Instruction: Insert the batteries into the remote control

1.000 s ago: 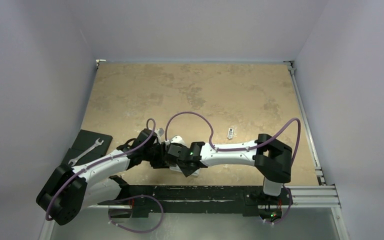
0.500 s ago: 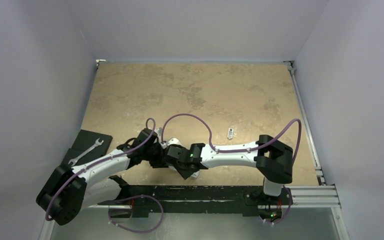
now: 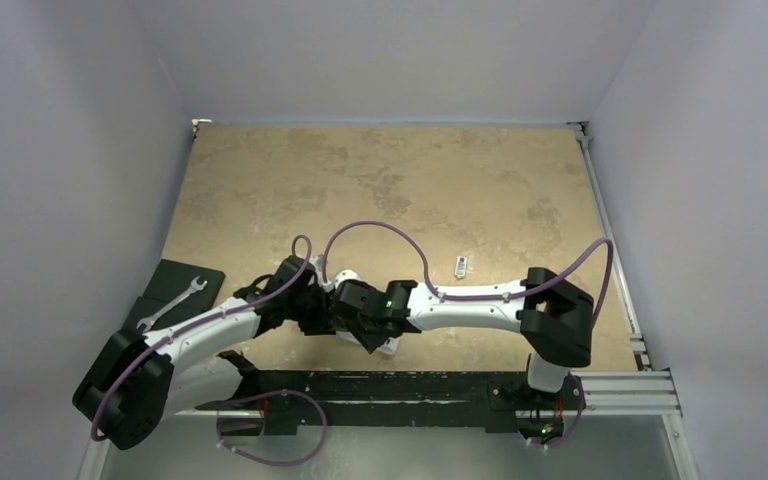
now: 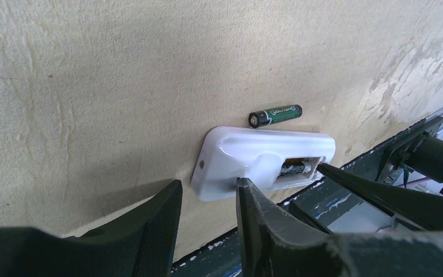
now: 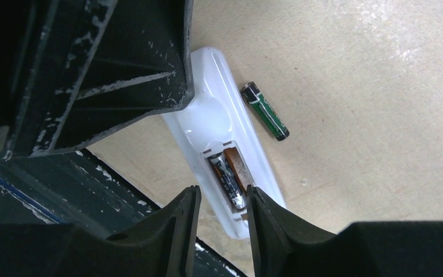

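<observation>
Walls [image 3: 80,100]: plain, pale, on three sides.
Table [image 3: 410,180]: mottled tan.
Mat [image 3: 170,275]: black, at the left edge.
Left gripper [image 4: 207,184]: narrow gap, empty, at the remote's end.
Right gripper [image 5: 222,193]: narrowly parted, over the bay.
Wrench [image 3: 172,303]: silver, on the mat.
Remote control [image 4: 248,147]: back up, near edge.
Seated battery [image 5: 228,176]: inside the bay.
Loose battery [image 4: 275,115]: just beside the remote.
White piece [image 3: 461,265]: alone, well right.

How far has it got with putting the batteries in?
Half done, it seems. One battery already sits in the remote control's open bay, with the right tool open just over it. The second battery lies on the table beside the remote, still to be picked up and loaded.
</observation>
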`<state>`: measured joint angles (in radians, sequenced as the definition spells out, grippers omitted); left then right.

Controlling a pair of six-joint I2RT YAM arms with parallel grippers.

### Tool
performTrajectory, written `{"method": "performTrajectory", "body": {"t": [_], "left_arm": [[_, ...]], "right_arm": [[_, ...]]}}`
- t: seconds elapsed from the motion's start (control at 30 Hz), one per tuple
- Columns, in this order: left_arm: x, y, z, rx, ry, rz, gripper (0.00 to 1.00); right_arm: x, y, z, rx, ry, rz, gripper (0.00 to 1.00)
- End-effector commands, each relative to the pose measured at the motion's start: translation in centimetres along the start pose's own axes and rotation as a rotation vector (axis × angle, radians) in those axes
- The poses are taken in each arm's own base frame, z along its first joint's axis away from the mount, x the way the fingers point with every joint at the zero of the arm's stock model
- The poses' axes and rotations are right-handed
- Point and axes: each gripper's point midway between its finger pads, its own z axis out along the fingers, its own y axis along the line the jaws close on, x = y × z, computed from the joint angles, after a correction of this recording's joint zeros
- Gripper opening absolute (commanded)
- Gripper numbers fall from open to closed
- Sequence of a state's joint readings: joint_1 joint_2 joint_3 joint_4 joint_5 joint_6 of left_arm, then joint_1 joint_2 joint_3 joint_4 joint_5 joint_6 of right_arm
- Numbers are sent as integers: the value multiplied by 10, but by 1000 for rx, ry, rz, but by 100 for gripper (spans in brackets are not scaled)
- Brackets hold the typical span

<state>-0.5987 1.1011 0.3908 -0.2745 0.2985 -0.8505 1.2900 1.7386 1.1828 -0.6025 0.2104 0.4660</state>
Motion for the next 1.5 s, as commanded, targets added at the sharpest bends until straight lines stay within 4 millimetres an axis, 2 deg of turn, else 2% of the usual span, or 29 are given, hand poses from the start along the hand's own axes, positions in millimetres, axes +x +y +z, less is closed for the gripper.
{"method": "performTrajectory", "body": {"t": [0.0, 0.37, 0.87, 1.2, 1.47], "left_arm": [[-10, -7, -2, -2, -29, 28, 38], [-12, -8, -3, -8, -32, 24, 39], [-15, -10, -2, -7, -33, 26, 39], [-15, -11, -2, -5, -31, 27, 39], [-15, -11, -2, -3, -30, 32, 39]], "right_arm": [[-10, 4, -3, -74, -37, -30, 44], [0, 10, 5, -141, 12, -65, 44], [14, 1, 17, -105, 46, -87, 45], [15, -7, 22, -48, 49, -103, 35], [15, 0, 23, -66, 51, -106, 32]]}}
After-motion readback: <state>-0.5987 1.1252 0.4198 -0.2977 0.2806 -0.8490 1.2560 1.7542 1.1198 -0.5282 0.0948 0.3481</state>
